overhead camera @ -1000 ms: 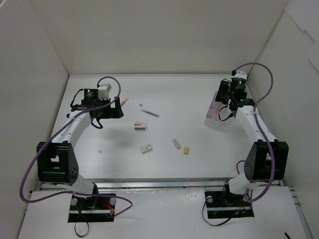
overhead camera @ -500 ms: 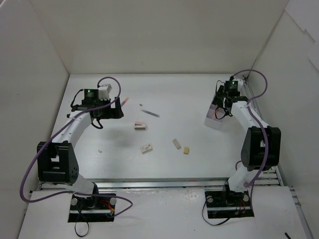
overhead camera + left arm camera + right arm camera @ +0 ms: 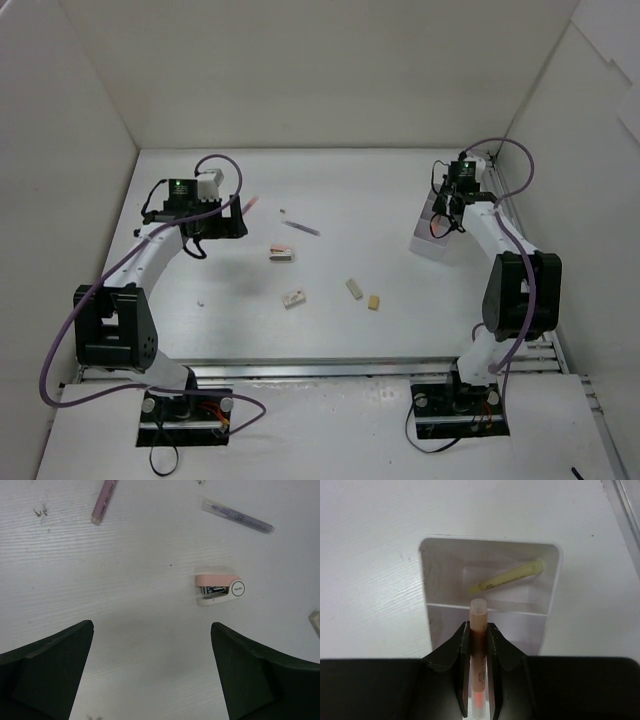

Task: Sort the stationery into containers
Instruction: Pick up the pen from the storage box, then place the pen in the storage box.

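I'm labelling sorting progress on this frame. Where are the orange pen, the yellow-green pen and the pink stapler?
orange pen (image 3: pixel 478 645), right wrist view, mid-barrel
yellow-green pen (image 3: pixel 506 577), right wrist view, mid-barrel
pink stapler (image 3: pixel 218 587), left wrist view, middle of its body

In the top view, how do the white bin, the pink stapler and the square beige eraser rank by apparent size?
1. white bin
2. pink stapler
3. square beige eraser
The differences are plain; no two look alike.
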Motion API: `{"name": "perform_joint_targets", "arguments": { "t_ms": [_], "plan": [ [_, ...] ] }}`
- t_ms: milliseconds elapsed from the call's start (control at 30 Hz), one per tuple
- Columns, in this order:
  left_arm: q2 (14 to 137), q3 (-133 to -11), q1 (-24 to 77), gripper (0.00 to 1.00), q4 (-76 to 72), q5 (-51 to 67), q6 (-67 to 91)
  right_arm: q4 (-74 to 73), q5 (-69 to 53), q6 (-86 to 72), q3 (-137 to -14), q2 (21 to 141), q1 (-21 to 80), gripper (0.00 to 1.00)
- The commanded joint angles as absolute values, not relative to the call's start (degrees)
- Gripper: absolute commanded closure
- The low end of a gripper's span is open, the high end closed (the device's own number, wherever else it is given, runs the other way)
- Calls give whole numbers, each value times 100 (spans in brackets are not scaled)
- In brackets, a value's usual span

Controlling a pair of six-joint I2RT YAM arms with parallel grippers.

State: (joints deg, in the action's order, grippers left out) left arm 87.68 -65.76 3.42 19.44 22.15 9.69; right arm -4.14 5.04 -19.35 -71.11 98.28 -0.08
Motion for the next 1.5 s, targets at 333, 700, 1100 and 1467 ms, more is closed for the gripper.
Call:
{"name": "perform_joint_targets", "arguments": {
  "t_ms": [333, 700, 1100, 1467],
  "plan": [
    [8753, -6882, 325, 0, 1661, 2408, 1107, 4294, 615, 376, -5530, 8340, 387, 100],
    [8833, -7049, 325, 0, 1828, 2303, 1125, 6248, 984, 958, -5775, 9535, 395, 100],
    [8754, -7049, 325, 0, 1951, 2057, 1090, 7110, 1116, 940, -5651, 10037, 220, 100],
    [8622, -6943, 325, 0, 1916, 2030, 1134, 7189, 1072, 791, -5186, 9986, 123, 78]
  ]
}}
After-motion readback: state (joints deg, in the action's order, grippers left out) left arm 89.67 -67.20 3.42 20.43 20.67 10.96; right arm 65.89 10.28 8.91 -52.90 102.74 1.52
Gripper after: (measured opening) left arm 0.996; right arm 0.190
